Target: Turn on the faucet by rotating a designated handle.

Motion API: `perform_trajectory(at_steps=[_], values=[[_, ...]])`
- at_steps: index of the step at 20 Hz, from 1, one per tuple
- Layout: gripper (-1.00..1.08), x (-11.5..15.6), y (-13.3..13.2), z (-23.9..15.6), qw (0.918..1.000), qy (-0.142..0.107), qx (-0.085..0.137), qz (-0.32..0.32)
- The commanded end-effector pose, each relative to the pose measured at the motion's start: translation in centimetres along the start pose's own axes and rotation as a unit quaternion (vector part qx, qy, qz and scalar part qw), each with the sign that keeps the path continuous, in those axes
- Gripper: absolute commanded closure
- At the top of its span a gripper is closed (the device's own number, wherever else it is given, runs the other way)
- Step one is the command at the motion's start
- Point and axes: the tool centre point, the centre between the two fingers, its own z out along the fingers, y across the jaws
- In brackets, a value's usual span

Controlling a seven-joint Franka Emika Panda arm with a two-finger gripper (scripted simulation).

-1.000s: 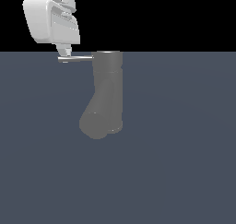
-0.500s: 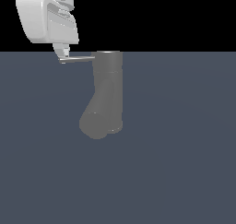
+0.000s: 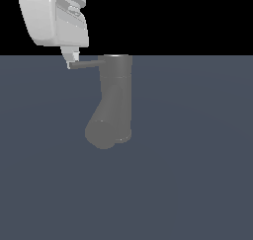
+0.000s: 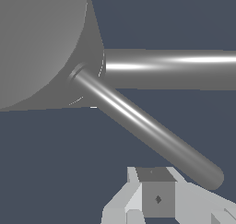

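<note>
My white gripper (image 3: pixel 72 62) has shifted slightly vs 1 s ago, fingertip beside tip of thin grey rod handle (image 3: pixel 86 64) on matte dark-grey cylinder faucet (image 3: pixel 114 93). Finger spread: can't tell. Handle has moved slightly; turn under way.

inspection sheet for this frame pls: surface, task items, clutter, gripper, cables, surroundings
Surface: plain dark blue-grey floor, bare where visible.
Faucet: dark grey cylinder, upright, bulbous bent end at its base.
Handle: thin grey rod projecting from the faucet's rim toward the exterior view's left.
Clutter: nothing seen.
Gripper: white, fingertips at the handle's free end; open or shut cannot be told, contact unclear.
Cables: nothing seen.
Surroundings: black background above the floor.
</note>
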Motion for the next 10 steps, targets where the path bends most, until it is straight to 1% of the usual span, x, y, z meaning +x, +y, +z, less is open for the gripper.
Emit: perform_trajectory(at_steps=[1,10], values=[[1.08,1.7,0.8,0.0,1.0,0.002,-0.003,0.009],[1.08,4.2,3.2,0.0,1.0,0.002,-0.004,0.009]])
